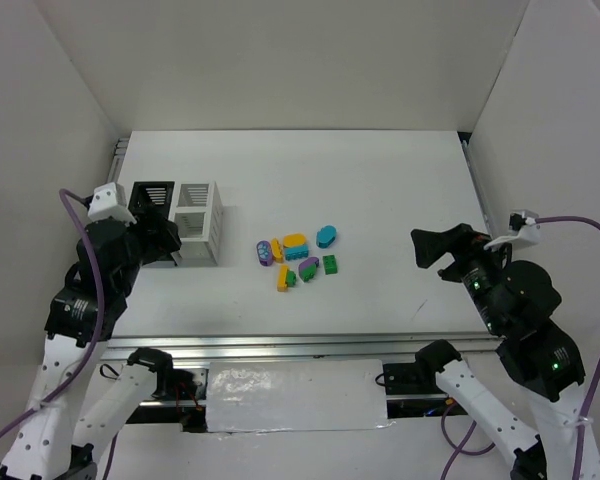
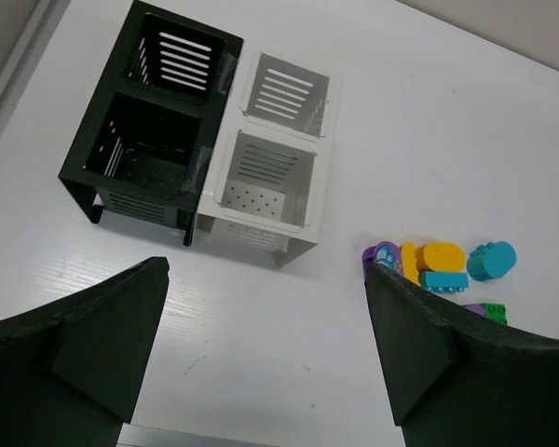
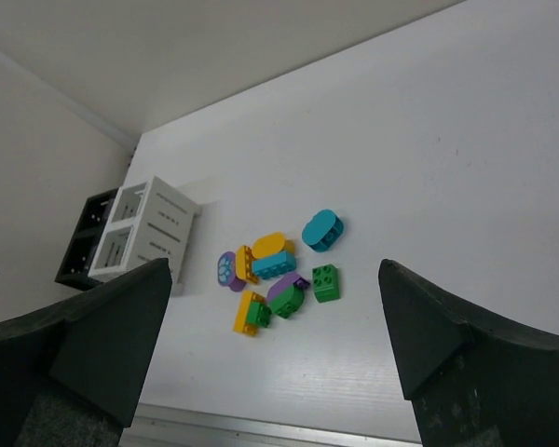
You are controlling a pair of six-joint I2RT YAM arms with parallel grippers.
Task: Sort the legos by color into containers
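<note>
The legos (image 1: 298, 258) lie in a loose cluster mid-table: yellow-orange, teal, green and purple bricks, also seen in the right wrist view (image 3: 278, 272) and partly in the left wrist view (image 2: 443, 265). The black container (image 1: 150, 215) and the white container (image 1: 199, 222) stand side by side at the left; both show with empty compartments in the left wrist view, black (image 2: 154, 126) and white (image 2: 272, 154). My left gripper (image 1: 168, 240) hangs open and empty beside the containers. My right gripper (image 1: 430, 250) is open and empty, right of the legos.
White walls enclose the table on three sides. A metal rail (image 1: 300, 345) runs along the near edge, with a taped white panel (image 1: 295, 395) below it.
</note>
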